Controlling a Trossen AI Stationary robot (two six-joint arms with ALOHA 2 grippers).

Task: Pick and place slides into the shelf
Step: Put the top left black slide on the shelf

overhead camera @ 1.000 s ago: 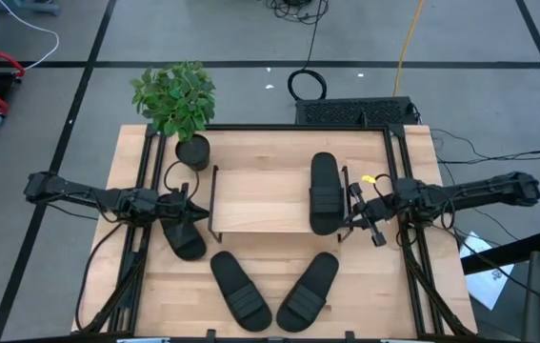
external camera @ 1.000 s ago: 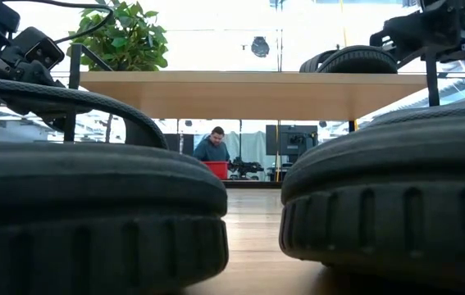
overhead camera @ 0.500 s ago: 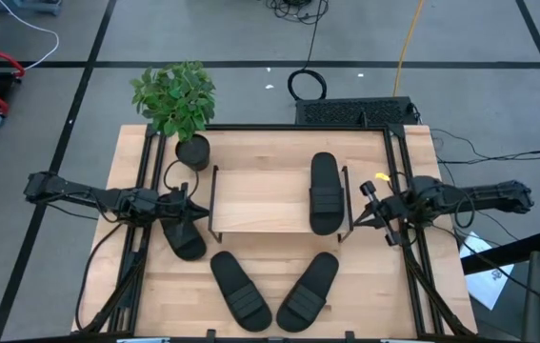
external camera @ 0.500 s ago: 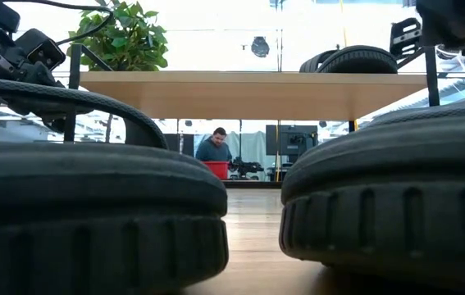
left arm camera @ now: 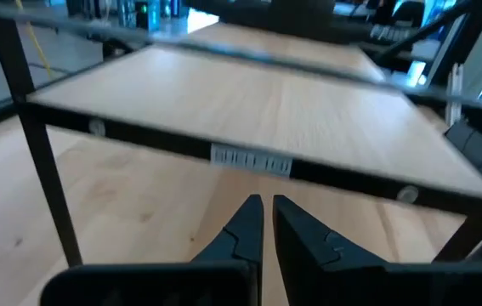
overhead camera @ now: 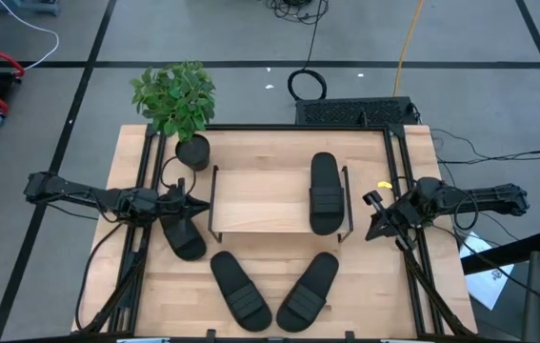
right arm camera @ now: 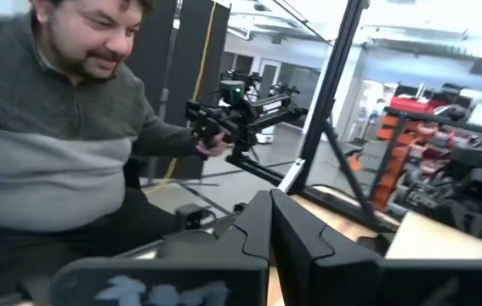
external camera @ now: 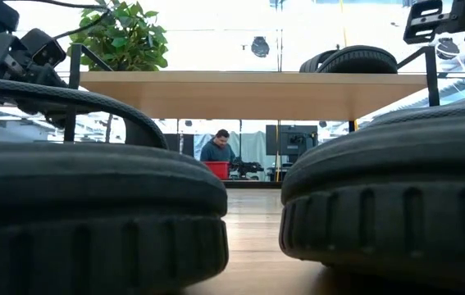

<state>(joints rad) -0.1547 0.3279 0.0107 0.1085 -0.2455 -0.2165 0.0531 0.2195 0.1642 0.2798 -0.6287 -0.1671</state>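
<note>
The shelf (overhead camera: pixel 260 200) stands mid-table, its light top board (external camera: pixel 248 82) on thin black legs. One black slide (overhead camera: pixel 324 193) lies sole-down on the board's right part, its far end past the board's far edge. A second slide (overhead camera: pixel 182 236) lies on the table left of the shelf. Two more slides (overhead camera: pixel 241 286) (overhead camera: pixel 310 289) lie sole-down by the near edge. My left gripper (overhead camera: pixel 196 204) (left arm camera: pixel 266 223) is shut, level, pointing at the shelf's left end, above the left slide's far end. My right gripper (overhead camera: pixel 372 221) (right arm camera: pixel 270 223) is shut, off the shelf's right end.
A potted plant (overhead camera: pixel 176 100) stands at the table's far left corner, close to my left arm. Black frame rails (overhead camera: pixel 398 181) run along both table sides. A person (right arm camera: pixel 45 127) sits in the room beyond the table. A dark box (overhead camera: pixel 355 111) sits behind the far edge.
My right gripper has drawn back from the shelf's right end toward the table's right and near edges, and has turned. The slide on the shelf has stayed where it was.
</note>
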